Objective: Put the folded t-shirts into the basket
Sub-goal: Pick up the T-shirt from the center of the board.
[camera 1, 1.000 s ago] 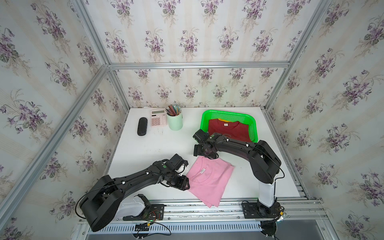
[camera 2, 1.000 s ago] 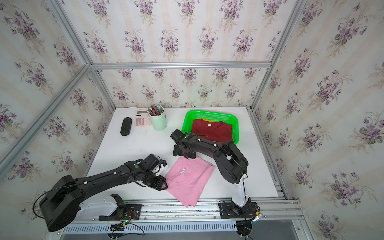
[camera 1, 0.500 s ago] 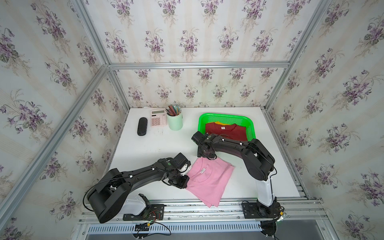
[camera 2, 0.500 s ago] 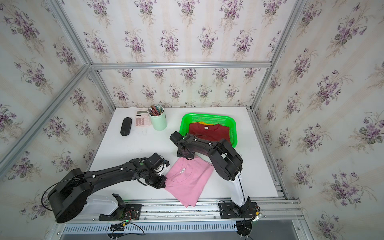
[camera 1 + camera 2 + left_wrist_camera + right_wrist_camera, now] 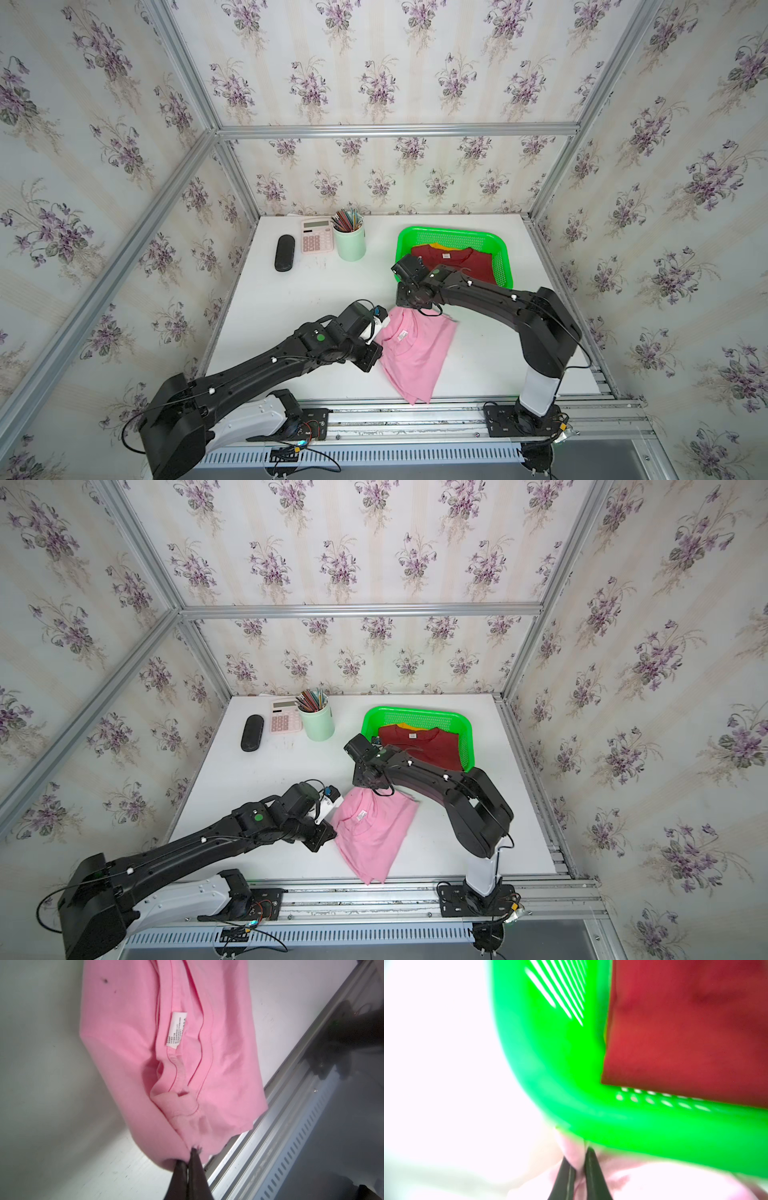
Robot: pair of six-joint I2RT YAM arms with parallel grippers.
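Observation:
The light pink t-shirt (image 5: 417,353) (image 5: 376,833) lies near the table's front edge, its neck label up. My left gripper (image 5: 377,347) (image 5: 192,1155) is shut on a bunched fold at the shirt's left edge. My right gripper (image 5: 409,305) (image 5: 581,1159) is shut on its far corner, just in front of the green basket (image 5: 401,245) (image 5: 550,1053). A dark red t-shirt (image 5: 457,262) (image 5: 424,746) lies in the basket on top of the mustard yellow one (image 5: 440,246), of which only a strip shows.
A pale green pencil cup (image 5: 350,245), a pink calculator (image 5: 317,235) and a black case (image 5: 284,252) stand at the back left. An aluminium rail (image 5: 415,409) runs along the table's front edge, right by the pink shirt's near corner.
Both grippers have closed on the pink t-shirt, the left at its left edge, the right at its far corner. The cloth has bunched and risen a little at both grips.

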